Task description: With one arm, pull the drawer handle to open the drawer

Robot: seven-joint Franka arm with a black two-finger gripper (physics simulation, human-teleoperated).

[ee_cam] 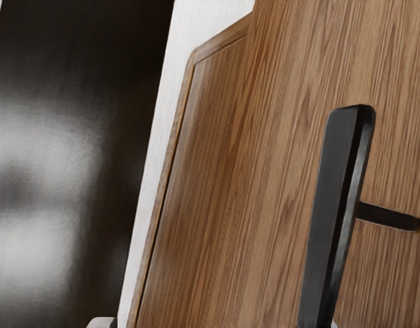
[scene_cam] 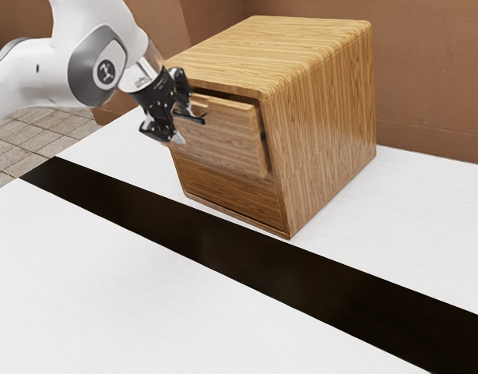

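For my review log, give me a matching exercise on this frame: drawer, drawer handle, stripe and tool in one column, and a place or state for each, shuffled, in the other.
1 drawer
2 drawer handle
3 stripe
4 tool

A crosses the white table
B partly pulled out
C black bar on the wooden front
D on the end of the arm

Pairs: 1-B, 2-C, 3-A, 4-D.

The arm's open fingers are at the handle of the wooden cabinet's partly open drawer.
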